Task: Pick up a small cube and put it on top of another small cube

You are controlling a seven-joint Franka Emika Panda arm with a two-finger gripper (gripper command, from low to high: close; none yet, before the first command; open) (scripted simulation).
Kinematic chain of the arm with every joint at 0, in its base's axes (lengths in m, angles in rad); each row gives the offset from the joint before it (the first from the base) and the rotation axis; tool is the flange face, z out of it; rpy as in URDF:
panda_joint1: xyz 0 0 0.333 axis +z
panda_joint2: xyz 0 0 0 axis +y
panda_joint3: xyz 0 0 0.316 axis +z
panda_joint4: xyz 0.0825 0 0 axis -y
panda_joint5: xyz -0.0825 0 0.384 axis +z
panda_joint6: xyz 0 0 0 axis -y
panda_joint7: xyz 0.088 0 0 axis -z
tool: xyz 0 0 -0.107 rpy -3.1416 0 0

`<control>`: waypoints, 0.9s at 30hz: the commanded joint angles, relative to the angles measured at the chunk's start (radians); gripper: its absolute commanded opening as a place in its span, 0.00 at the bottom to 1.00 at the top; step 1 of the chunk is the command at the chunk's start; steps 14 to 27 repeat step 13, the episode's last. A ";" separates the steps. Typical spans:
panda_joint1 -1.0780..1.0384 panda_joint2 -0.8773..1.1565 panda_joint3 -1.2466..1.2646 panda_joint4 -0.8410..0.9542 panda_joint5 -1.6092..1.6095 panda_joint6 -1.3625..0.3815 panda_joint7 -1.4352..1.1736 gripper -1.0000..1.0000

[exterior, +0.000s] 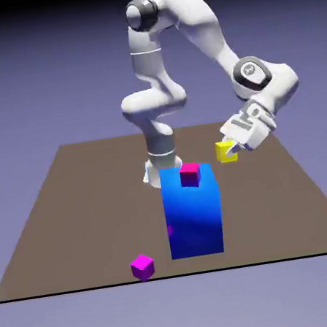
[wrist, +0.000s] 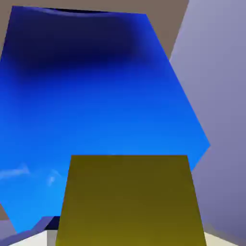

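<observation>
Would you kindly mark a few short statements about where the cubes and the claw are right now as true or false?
1. The claw holds the yellow cube in the air. True.
2. A pink cube sits on top of the big blue block. True.
3. The yellow cube is stacked on the pink cube. False: it hangs beside the block, to the exterior view's right.
4. The magenta cube lies on the blue block. False: it lies on the table.

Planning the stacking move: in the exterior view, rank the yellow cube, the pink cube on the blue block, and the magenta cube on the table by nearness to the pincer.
1. Small yellow cube, held in the pincer.
2. Small pink cube, atop the big blue block.
3. Small magenta cube, on the table's near edge.
</observation>
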 commanded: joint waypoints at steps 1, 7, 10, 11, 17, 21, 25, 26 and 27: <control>0.001 -0.008 -0.031 0.013 0.014 -0.015 -0.043 0.00; -0.022 0.010 -0.130 0.009 0.040 -0.012 -0.166 0.00; -0.049 0.021 -0.161 -0.082 0.000 0.095 -0.135 0.00; -0.049 0.021 -0.161 -0.082 0.000 0.095 -0.135 1.00; -0.038 0.017 -0.148 -0.046 0.016 0.052 -0.147 1.00; -0.038 0.017 -0.148 -0.046 0.016 0.052 -0.147 1.00; -0.038 0.017 -0.148 -0.046 0.016 0.052 -0.147 1.00; -0.038 0.017 -0.148 -0.046 0.016 0.052 -0.147 1.00; -0.038 0.017 -0.148 -0.046 0.016 0.052 -0.147 1.00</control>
